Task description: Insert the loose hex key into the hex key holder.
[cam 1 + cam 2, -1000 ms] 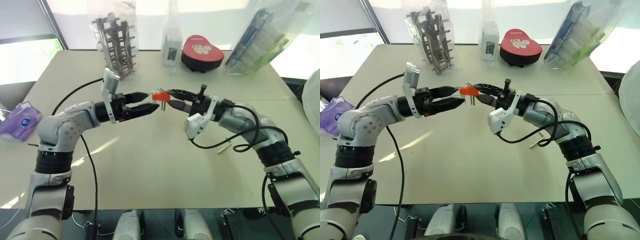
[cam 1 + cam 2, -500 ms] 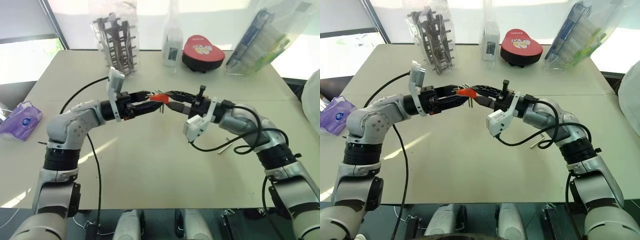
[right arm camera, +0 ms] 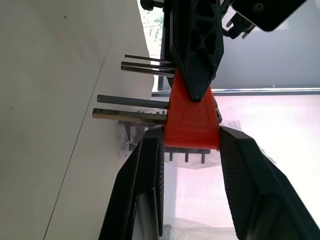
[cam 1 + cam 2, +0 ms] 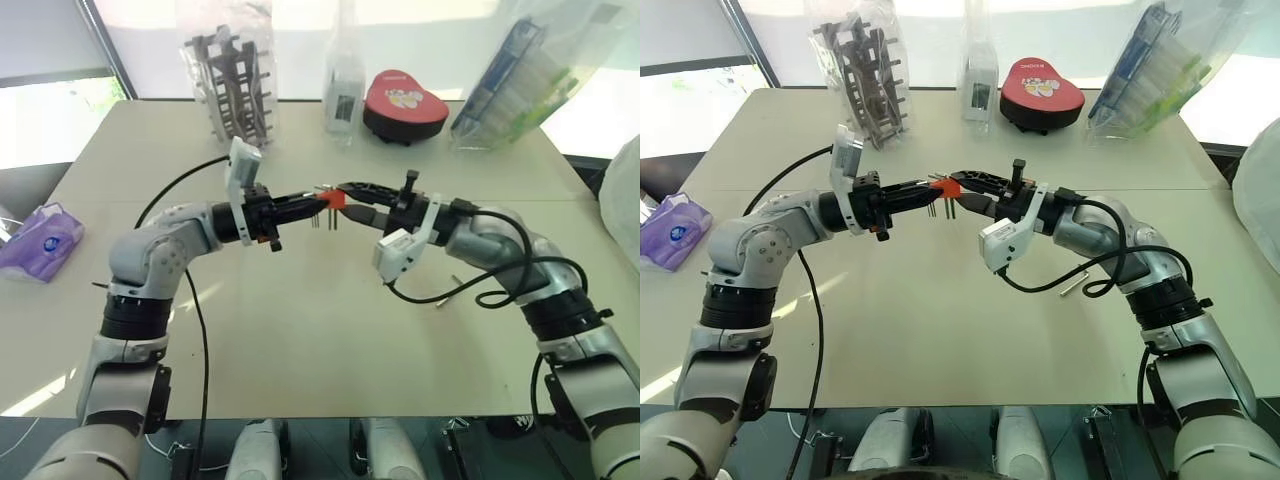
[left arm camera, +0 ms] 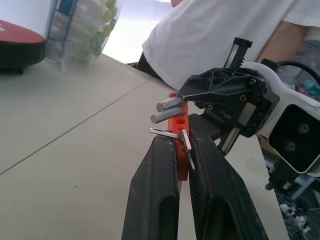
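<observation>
The two pincers meet nose to nose above the middle of the bench (image 4: 300, 330), and between them hangs the hex key holder (image 3: 191, 119), a small orange-red block with thin grey keys poking out of one face. The right pincer (image 3: 191, 150) has it pinched across its width, one black finger pressed to each side of the block, so its jaws stand only as far apart as the block is wide. The left pincer (image 5: 183, 150) comes in from the opposite side with its fingers drawn nearly together, clamped on the holder's other end right among the protruding keys; from where I stand I cannot be sure whether it bites the plastic alone or a key shaft as well. The holder is off the surface, held level between the two. On the near side of the right wrist, right of the middle of the bench, the loose hex key (image 4: 448, 294) lies flat on the surface, partly hidden by a black cable (image 4: 470, 296). Along the far edge stand a bagged grey rack (image 4: 232, 90), a clear bottle (image 4: 343, 85), a red heart-shaped box (image 4: 402, 100) and a plastic-wrapped pack (image 4: 520, 75) at the far right corner. A purple packet (image 4: 40, 242) sits on the bench at its left edge. A person in a white shirt (image 5: 210, 35) is beyond the right side.
</observation>
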